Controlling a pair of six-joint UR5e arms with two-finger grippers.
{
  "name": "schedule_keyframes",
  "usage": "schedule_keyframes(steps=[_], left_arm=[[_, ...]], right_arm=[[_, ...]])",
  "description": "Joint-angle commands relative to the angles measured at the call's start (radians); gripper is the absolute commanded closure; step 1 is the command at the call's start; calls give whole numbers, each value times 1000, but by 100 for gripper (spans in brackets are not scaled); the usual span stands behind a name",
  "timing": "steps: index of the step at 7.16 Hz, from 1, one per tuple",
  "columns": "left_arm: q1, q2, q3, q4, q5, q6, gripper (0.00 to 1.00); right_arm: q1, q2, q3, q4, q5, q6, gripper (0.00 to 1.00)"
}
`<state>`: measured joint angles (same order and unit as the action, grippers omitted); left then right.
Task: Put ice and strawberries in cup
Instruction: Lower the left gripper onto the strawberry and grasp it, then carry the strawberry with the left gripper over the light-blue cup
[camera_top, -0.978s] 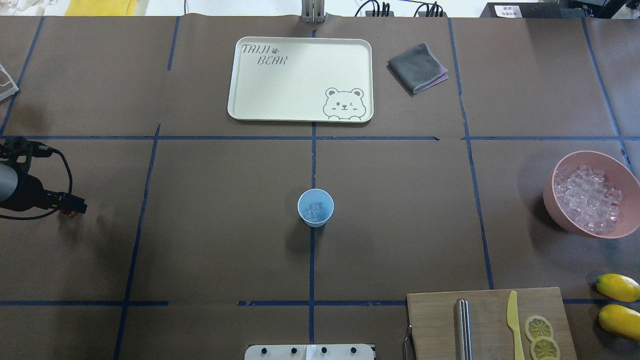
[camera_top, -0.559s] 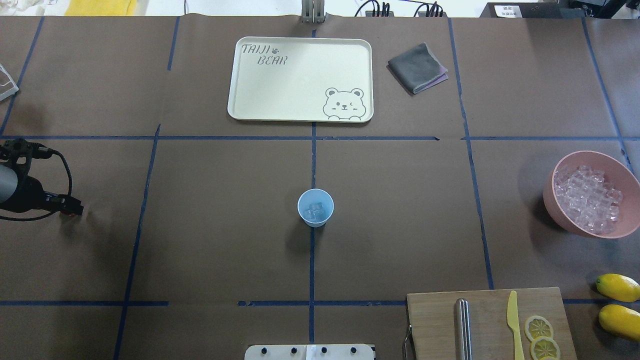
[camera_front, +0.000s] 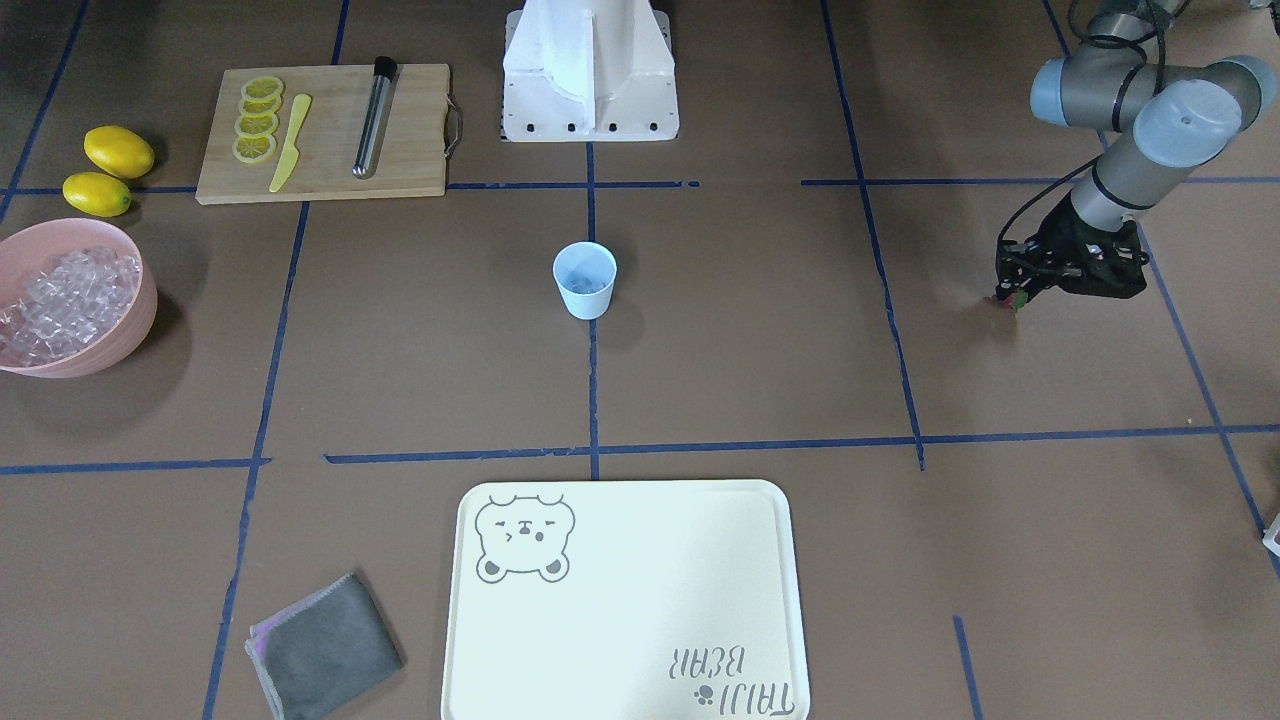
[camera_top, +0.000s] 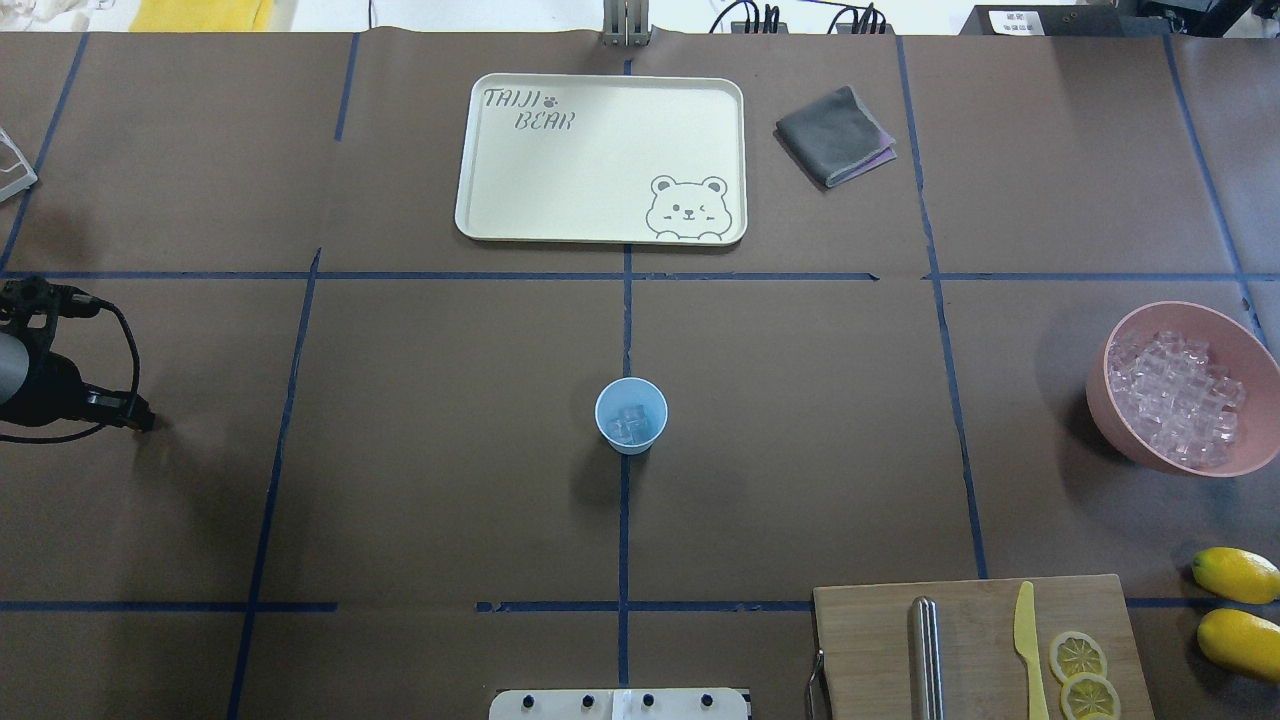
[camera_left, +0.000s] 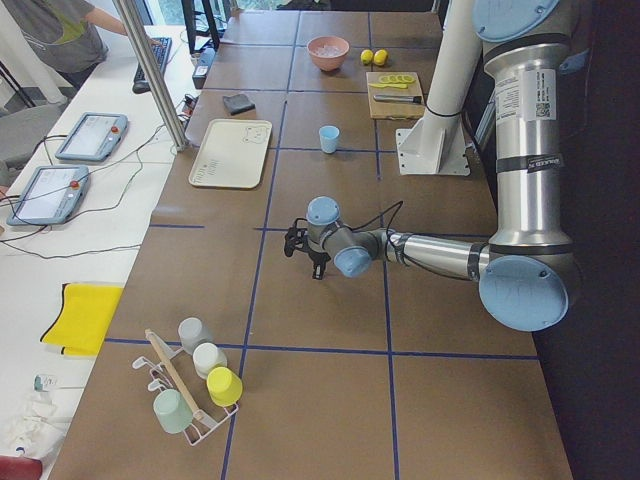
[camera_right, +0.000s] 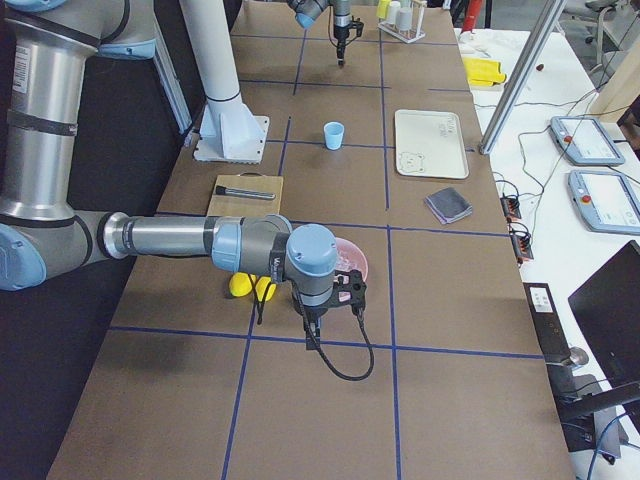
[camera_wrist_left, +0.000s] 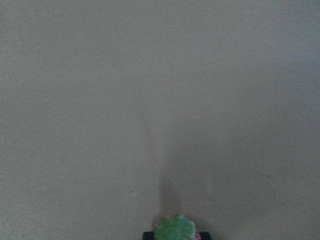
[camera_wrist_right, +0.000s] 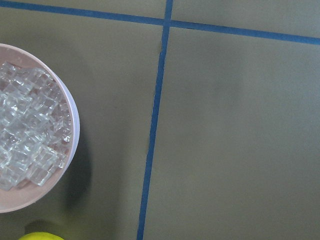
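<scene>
The pale blue cup (camera_top: 631, 415) stands upright at the table's middle with a few ice cubes (camera_top: 629, 426) in it. More ice (camera_top: 1176, 399) fills the pink bowl (camera_top: 1110, 405) at the right edge. My left gripper (camera_front: 1013, 298) hovers low over the table far to the cup's left and is shut on the strawberry (camera_front: 1016, 299). The berry's green cap (camera_wrist_left: 174, 229) shows at the bottom of the left wrist view. My right gripper (camera_right: 312, 330) shows only in the exterior right view, beside the bowl, and it is open.
A cream bear tray (camera_top: 600, 230) and a folded grey cloth (camera_top: 835, 135) lie at the far side. Near the robot's base sits a cutting board (camera_top: 870, 640) with a yellow knife, lemon slices and a metal rod. Two lemons (camera_top: 1238, 575) lie next to it.
My left gripper has closed at the left edge of the overhead view. The red of the strawberry no longer shows there. Cup and bowl have not moved.
</scene>
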<state>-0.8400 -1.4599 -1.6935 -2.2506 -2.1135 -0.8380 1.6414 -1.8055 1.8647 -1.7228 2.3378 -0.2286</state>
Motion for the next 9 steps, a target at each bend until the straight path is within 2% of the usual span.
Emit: schedule_keyframes(steps=[1, 2, 3, 4, 6, 7, 8, 9], left_arm=[[-10, -2, -55, 55, -5, 8, 100], [-20, -2, -134, 160, -9, 10, 100], [-33, -4, -255, 322, -11, 70, 100], [-51, -17, -387, 541, -10, 156, 100], [-53, -127, -599, 893, -6, 194, 99], [-54, -234, -639, 1024, -5, 194, 99], [-54, -354, -628, 1099, -3, 177, 98], [-47, -406, -597, 1102, -2, 101, 98]], right_arm=[[0, 0, 1, 0, 2, 0, 1], [0, 2, 1, 0, 2, 0, 1], [0, 0, 1, -1, 2, 0, 1], [0, 2, 1, 0, 2, 0, 1], [0, 2, 1, 0, 2, 0, 1], [0, 2, -1, 0, 2, 0, 1], [0, 2, -1, 0, 2, 0, 1], [0, 2, -1, 0, 2, 0, 1]])
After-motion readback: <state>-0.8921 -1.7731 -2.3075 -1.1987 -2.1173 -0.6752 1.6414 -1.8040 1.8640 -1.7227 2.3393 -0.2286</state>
